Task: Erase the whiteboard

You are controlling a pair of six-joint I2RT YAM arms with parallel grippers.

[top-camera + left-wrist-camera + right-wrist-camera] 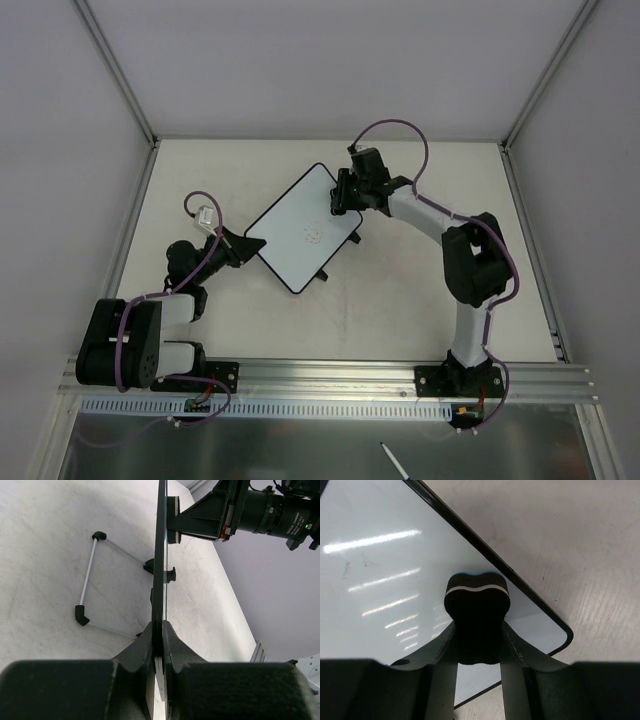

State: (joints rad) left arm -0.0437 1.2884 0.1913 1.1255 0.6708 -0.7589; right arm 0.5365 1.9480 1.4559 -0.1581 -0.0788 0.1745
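The whiteboard (295, 228) lies slanted at the table's middle, white with a thin black rim and a faint scribble near its centre. My left gripper (252, 246) is shut on its left corner. In the left wrist view the board (160, 555) stands edge-on between the clamped left gripper (161, 630). My right gripper (343, 200) is shut on the black bone-shaped eraser (477, 612), which sits on the board (380, 555) near its rounded corner. Faint marks show on the board's surface to the left of the eraser.
A thin wire stand with black ends (87, 580) shows beside the board. Two black tabs (322, 272) stick out from its near-right edge. Aluminium posts and grey walls enclose the table (420, 300). A pen (395, 462) lies on the metal shelf in front.
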